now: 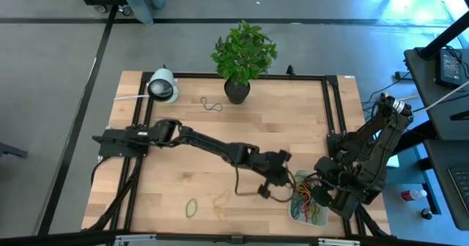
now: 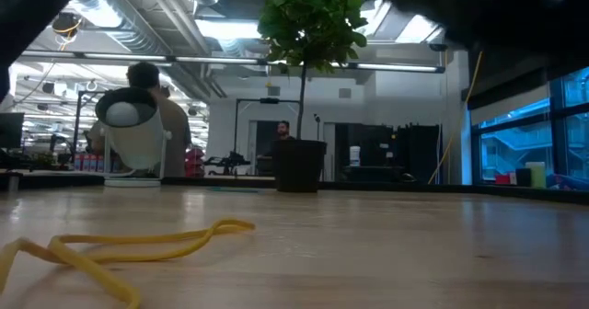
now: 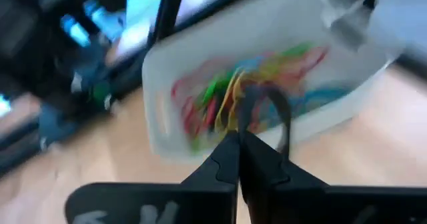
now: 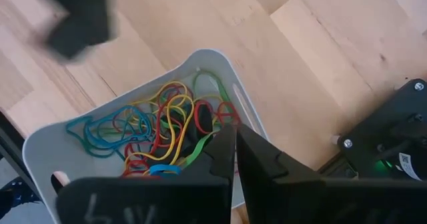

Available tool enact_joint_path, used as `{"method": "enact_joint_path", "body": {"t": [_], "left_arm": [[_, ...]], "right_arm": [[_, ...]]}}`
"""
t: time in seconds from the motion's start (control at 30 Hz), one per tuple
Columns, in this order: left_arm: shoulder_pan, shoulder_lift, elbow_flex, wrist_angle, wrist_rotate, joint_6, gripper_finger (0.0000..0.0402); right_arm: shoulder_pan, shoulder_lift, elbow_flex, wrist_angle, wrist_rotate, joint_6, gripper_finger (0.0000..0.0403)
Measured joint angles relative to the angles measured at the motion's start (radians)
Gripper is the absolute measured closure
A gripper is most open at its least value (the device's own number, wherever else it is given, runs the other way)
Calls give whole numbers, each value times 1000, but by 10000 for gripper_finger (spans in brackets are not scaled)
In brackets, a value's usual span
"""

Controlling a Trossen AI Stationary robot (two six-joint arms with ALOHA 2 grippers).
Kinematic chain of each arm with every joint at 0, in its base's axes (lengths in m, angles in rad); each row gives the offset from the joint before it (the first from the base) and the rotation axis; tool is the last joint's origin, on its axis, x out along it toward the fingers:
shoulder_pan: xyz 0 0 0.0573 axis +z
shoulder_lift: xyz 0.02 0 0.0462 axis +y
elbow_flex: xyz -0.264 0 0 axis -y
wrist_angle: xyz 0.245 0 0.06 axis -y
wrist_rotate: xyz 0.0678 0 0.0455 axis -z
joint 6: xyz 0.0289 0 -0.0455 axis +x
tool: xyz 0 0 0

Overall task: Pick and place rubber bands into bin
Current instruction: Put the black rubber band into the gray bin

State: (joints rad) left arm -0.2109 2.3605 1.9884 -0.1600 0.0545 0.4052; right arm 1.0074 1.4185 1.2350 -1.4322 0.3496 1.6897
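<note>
My left gripper [image 3: 238, 154] has its fingers pressed together with a dark rubber band [image 3: 283, 121] dangling from the tips — it hangs just short of the bin [image 3: 157, 84], which lies straight ahead of me at the desk's front right corner. The bin already holds a tangle of rubber bands [image 4: 157, 134]: red, yellow, green and blue loops heaped across its floor. The relation that matters is simple, as I judge it: the bin's near wall sits directly beyond my fingertips, its long axis running roughly front to back on the desk, so a short reach forward over that rim should put the dangling band above the pile. My right gripper [image 4: 235, 151] hovers over the same bin from the other side, fingers closed; a green strand lies by its tips, but I cannot tell whether it is pinched. Both arms crowd this corner, so I would mind the spacing. Farther along the front edge, a green band [image 1: 192, 207] and a yellow band [image 1: 220, 200] lie loose — nearer my left arm. Farthest off, a thin dark band [image 1: 211, 104] rests near the back edge beside the plant pot [image 1: 236, 90].
</note>
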Motion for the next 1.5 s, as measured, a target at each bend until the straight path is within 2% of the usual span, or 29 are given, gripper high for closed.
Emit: {"method": "enact_joint_path", "body": {"t": [0.17, 0.3, 0.47, 0.6, 0.67, 0.9, 1.0, 1.13, 1.3, 1.5], "left_arm": [[52, 19, 8, 54, -10, -109, 400], [30, 27, 10, 187, 23, -130, 400], [6, 51, 12, 299, 15, -143, 400], [-7, 114, 36, 351, 16, -220, 400], [-14, 168, 93, 375, 23, -245, 400], [-43, 307, 292, 339, 16, -262, 397], [-47, 317, 340, 265, 14, -262, 376], [-44, 319, 367, 112, -22, -293, 330], [-41, 317, 367, 57, -29, -342, 276], [-49, 290, 367, 50, -49, -340, 257]], "right_arm": [[0, 0, 0, -1, -1, 0, 382], [0, 0, 0, 0, -1, -15, 382], [0, 0, 0, 0, -2, -46, 382], [-1, 0, 0, 0, -2, -49, 382], [-1, -1, 0, -1, -2, -49, 382], [-1, -1, -2, 31, -2, -49, 382], [-1, -1, -2, 46, -2, -49, 382], [-1, -1, -2, 53, -2, -49, 382], [-1, -1, -2, 53, -2, -48, 382], [-1, -1, -2, 56, -1, -46, 382]]}}
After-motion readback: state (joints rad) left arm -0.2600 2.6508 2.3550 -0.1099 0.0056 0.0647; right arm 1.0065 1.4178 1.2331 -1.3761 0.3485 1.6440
